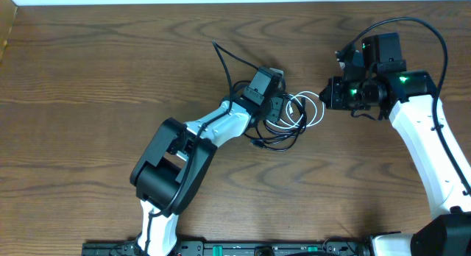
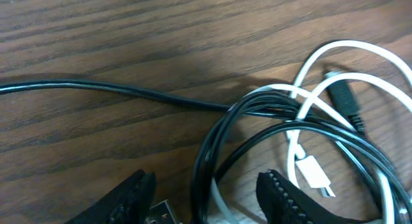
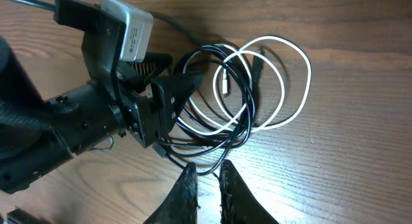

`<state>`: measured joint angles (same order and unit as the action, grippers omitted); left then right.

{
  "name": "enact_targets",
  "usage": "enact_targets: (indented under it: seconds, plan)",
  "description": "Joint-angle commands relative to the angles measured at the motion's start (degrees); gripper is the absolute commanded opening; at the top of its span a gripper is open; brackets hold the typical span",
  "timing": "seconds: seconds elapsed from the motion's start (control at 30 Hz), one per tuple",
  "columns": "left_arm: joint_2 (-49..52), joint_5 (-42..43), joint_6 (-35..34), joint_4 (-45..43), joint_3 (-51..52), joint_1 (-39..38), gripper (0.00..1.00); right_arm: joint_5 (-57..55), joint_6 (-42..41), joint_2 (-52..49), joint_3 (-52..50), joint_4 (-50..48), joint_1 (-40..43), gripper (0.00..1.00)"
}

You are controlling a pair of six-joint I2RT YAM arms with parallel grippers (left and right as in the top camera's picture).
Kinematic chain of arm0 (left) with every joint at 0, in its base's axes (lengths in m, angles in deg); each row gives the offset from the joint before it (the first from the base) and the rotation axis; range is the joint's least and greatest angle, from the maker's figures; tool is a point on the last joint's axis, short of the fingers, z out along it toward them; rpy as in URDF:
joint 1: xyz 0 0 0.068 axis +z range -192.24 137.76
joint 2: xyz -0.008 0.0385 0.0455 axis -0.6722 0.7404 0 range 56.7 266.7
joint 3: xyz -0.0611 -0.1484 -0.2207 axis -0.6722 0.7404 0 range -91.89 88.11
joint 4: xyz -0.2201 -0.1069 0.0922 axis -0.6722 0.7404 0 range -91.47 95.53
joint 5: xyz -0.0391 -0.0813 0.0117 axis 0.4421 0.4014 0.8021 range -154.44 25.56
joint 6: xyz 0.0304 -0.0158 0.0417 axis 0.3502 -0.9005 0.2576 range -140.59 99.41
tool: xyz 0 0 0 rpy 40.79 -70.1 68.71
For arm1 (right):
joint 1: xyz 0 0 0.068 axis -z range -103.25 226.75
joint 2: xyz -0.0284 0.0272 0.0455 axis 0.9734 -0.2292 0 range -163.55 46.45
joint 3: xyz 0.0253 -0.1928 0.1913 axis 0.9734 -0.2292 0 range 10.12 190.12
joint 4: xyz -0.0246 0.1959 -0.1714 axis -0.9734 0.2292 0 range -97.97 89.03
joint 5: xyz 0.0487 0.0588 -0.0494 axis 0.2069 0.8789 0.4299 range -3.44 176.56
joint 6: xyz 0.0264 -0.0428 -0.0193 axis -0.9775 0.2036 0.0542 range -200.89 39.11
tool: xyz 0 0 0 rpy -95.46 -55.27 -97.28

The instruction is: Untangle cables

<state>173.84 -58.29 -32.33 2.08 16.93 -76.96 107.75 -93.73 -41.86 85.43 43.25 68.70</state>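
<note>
The cables point(image 1: 291, 122) lie in a loose knot near the middle of the table point(image 1: 88, 79). The bundle lies slack on the table between the two arms. The black cord point(image 2: 212, 153) makes several stacked loops and sends one free tail point(image 1: 221, 54) toward the far edge. The white cord point(image 3: 290, 89) threads through those loops on the right arm's side.

The left gripper point(image 2: 205, 188) is the nearer one, right over the bundle's left part. Its jaws stand apart with the black loops between them, not clamped. The right gripper point(image 3: 207, 176) hovers well above the table to the bundle's right with its fingers all but together; whether a strand is nipped there cannot be told.

The separating pull therefore likely runs left to right. Bare wood lies open on the left arm's side and toward the near edge, while the far edge is closer.
</note>
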Motion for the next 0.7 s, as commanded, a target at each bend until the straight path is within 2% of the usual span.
enact_targets:
  seconds: [0.0,0.17,0.23,0.4,0.47,0.67]
  plan:
    - [1.6,-1.7,0.5,-0.2,-0.3,0.0,0.50,-0.1,-0.2,0.9,0.3,0.2,0.1,0.09]
    - [1.5,-0.8,0.5,0.5,-0.3,-0.2,0.26,-0.1,0.0,0.9,0.3,0.7,0.1,0.10]
    - [1.2,-0.3,0.5,0.8,-0.3,-0.2,0.08,-0.1,0.0,0.9,0.3,0.8,0.1,0.10]
    - [-4.3,5.2,0.3,2.3,-0.3,-0.2,0.07,-0.1,0.0,0.9,0.3,0.8,0.1,0.14]
    - [-10.5,8.5,0.2,3.8,-0.3,-0.2,0.07,0.0,0.0,0.9,0.3,0.4,0.1,0.16]
    - [-22.0,10.2,-2.9,9.8,-0.3,-0.1,0.07,6.8,0.1,0.9,0.3,-1.3,0.1,0.18]
